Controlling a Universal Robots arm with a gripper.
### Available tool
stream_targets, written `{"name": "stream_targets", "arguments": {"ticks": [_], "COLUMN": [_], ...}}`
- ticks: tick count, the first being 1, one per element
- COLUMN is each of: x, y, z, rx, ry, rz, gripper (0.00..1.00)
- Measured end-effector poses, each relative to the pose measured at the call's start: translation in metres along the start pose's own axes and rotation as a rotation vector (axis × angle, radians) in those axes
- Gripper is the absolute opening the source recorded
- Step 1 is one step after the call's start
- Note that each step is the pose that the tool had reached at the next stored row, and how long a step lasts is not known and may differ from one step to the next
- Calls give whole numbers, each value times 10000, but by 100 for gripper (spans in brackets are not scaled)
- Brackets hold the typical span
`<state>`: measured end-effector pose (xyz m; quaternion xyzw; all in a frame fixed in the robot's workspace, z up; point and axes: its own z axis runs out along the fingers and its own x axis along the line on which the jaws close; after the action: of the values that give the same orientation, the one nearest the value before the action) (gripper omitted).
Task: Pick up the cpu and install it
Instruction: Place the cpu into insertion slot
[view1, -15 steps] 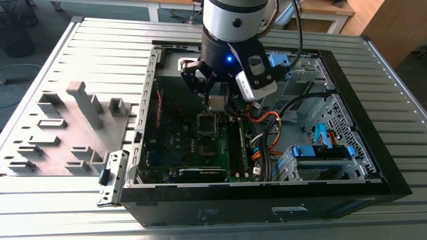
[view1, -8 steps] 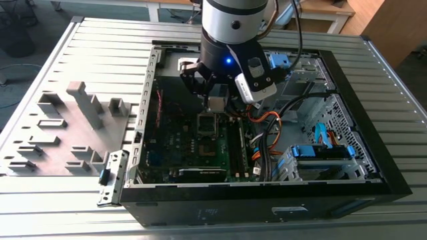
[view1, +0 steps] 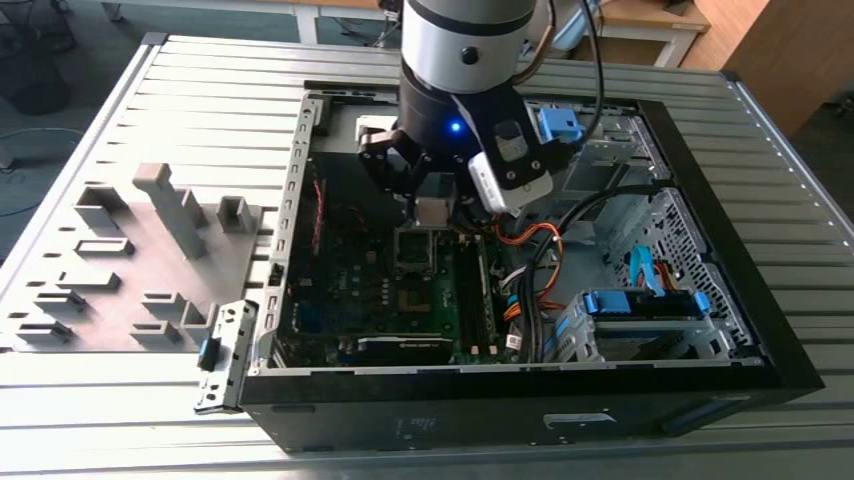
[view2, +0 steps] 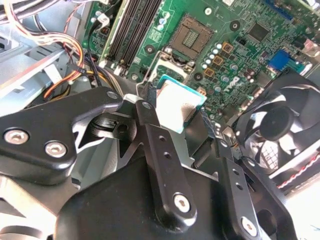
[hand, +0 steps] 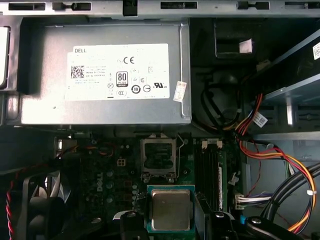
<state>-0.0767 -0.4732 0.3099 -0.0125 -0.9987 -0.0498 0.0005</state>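
The cpu (hand: 171, 209), a small square chip with a silvery top and greenish rim, sits level between my gripper's (hand: 172, 222) black fingers (hand: 131, 222). In the second wrist view the cpu (view2: 180, 106) is also pinched at its two sides by the gripper (view2: 177, 112), which is shut on it. It hangs just above the motherboard, a short way from the bare brownish socket (hand: 158, 159). In the exterior view the gripper (view1: 434, 212) is lowered inside the open computer case (view1: 747, 300), above the socket (view1: 416, 250).
A grey power supply (hand: 105, 75) fills the case wall beyond the socket. Memory slots (hand: 210, 170) and orange-yellow cables (hand: 280, 165) lie to one side, a black fan (view2: 280, 130) to the other. A grey fixture block (view1: 134, 250) stands outside the case at the exterior view's left.
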Motion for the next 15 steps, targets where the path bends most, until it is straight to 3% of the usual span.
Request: {"name": "stream_targets", "arguments": {"ticks": [15], "x": [34], "y": [-41], "z": [45], "rx": [0], "ry": [0], "rz": [0], "gripper": [47]}}
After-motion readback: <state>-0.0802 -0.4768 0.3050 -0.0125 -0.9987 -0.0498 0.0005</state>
